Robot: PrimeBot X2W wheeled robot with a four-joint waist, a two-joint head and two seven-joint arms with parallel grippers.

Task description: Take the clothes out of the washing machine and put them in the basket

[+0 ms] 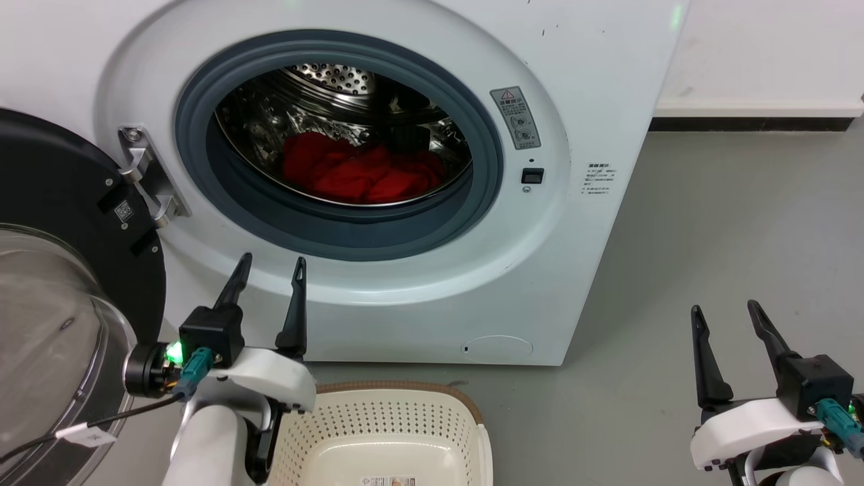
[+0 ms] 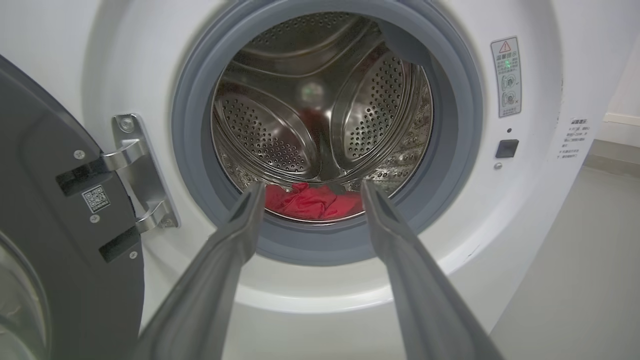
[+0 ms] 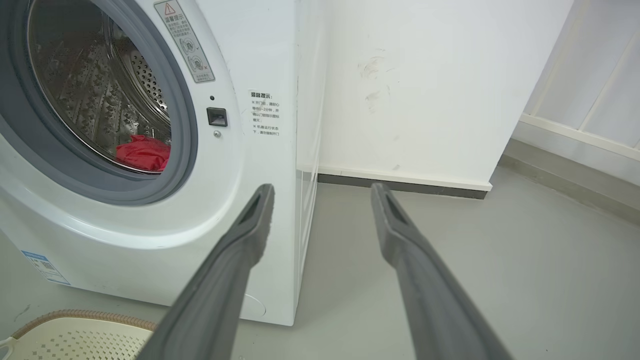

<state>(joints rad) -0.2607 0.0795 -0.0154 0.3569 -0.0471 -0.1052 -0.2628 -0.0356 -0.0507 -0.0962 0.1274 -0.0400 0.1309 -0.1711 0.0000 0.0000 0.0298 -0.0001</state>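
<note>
Red clothes (image 1: 361,174) lie bunched low inside the open washing machine (image 1: 405,283); the cream basket (image 1: 385,432) sits empty before it.

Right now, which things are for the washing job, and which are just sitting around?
For the job:
the clothes, inside the washing machine
its open door
the basket, in front of the machine

Just sitting around:
warning sticker
QR label on the door
dark skirting strip

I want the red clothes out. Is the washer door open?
Open. The door is swung left, and the red clothes show in the drum.
</note>
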